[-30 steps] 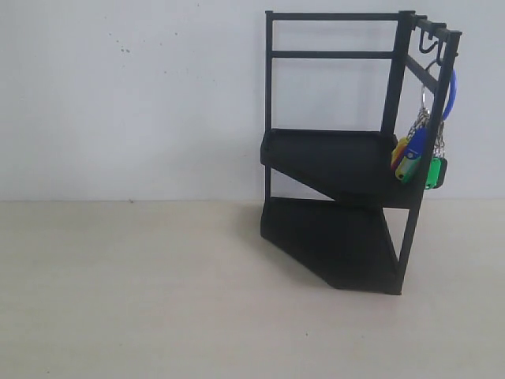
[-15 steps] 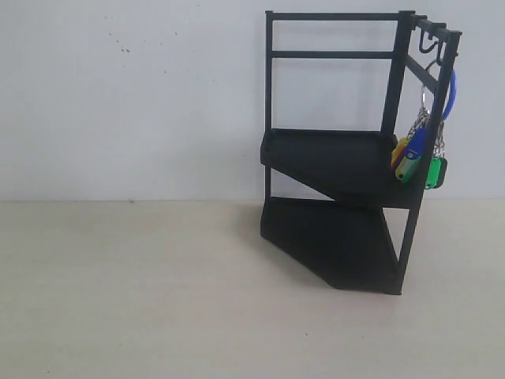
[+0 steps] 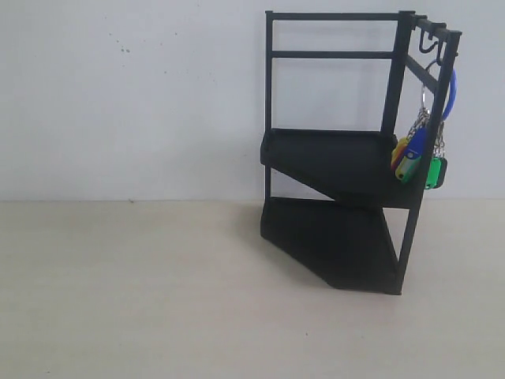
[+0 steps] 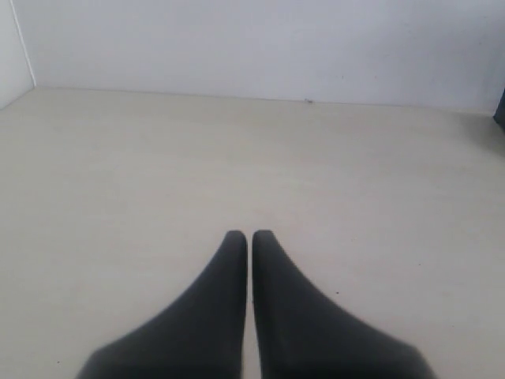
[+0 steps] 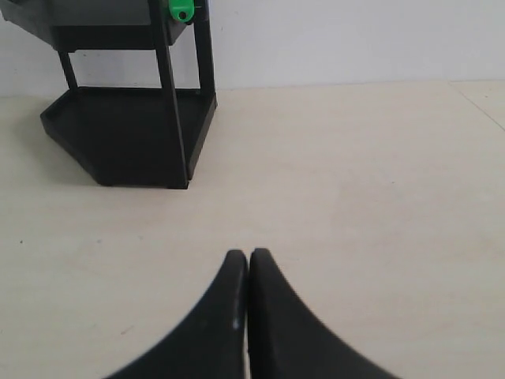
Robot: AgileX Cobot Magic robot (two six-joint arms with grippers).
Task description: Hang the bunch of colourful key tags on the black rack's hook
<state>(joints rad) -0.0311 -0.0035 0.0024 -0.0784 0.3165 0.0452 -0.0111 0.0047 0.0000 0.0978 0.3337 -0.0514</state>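
Note:
The black rack (image 3: 339,158) stands on the table at the right, against the white wall. From a hook on its top right rail hangs the colourful key tag bunch (image 3: 417,150) by its blue loop (image 3: 450,99), beside the upper shelf. Neither arm shows in the exterior view. My left gripper (image 4: 249,234) is shut over bare table with nothing between its fingers. My right gripper (image 5: 248,253) is shut too, low over the table and apart from the rack (image 5: 130,130). One green tag (image 5: 182,10) shows at the frame edge of the right wrist view.
A pale wooden table (image 3: 158,292) runs from the white wall (image 3: 134,95) to the front. In the left wrist view a sliver of the rack (image 4: 501,110) shows at the frame edge.

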